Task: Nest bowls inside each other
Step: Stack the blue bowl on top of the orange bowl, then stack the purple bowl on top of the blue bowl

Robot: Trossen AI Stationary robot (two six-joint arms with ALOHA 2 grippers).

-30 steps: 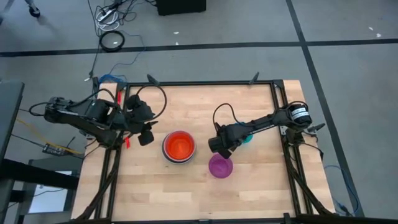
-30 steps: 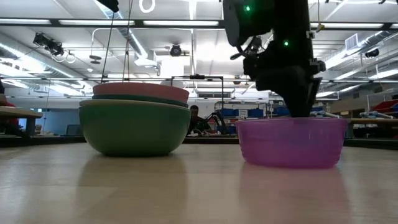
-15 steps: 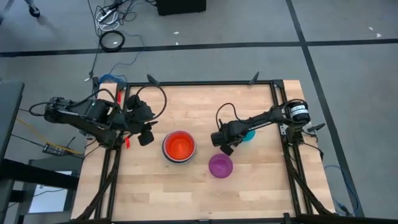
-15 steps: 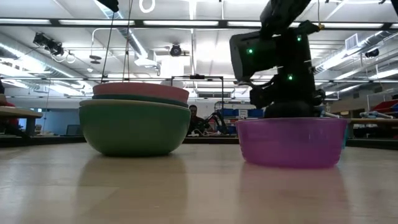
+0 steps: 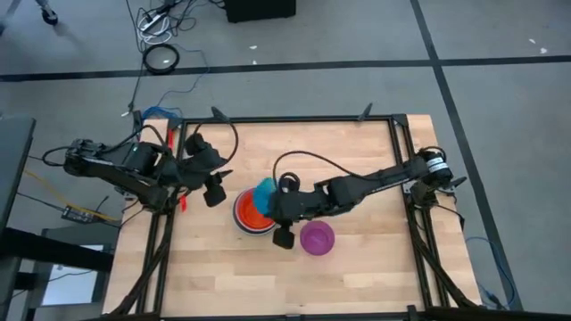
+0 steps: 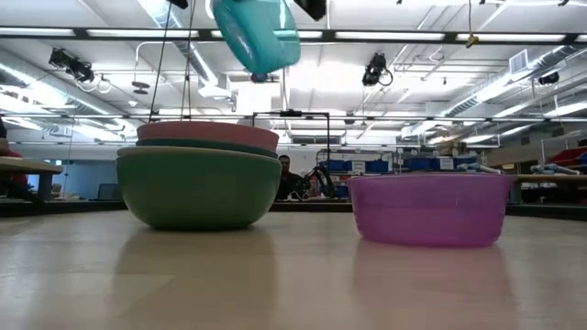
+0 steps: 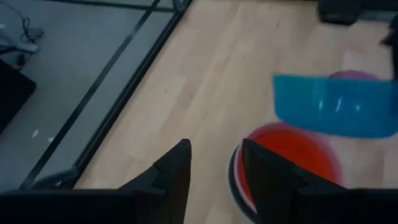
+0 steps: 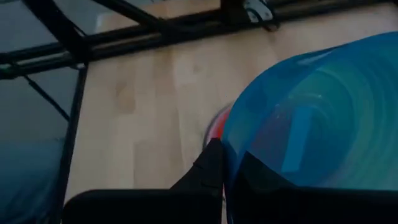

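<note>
A stack of bowls stands left of the table's middle: sage green at the bottom, a pink rim above it, an orange bowl innermost. The purple bowl stands alone to its right. My right gripper is shut on the cyan-blue bowl, which hangs tilted above the stack. My left gripper is open at the table's left, pointing toward the stack, nothing between its fingers. My right gripper holds the cyan-blue bowl by its rim, one finger outside the wall and the other showing dark through the wall, inside. The fingers come slanting down from the table's right. The bowl is lifted clear and tipped on its side above the orange bowl.
Black frame rails run along the table's far, left and right sides. Bare wood lies near the front edge and at the far right. People and benches show in the room behind the table.
My right gripper has taken hold of the cyan-blue bowl at the table's right, risen, and swung toward the left edge past the purple bowl. The bowl has been lifted clear of the table, tipped over, and now hangs above the stack.
</note>
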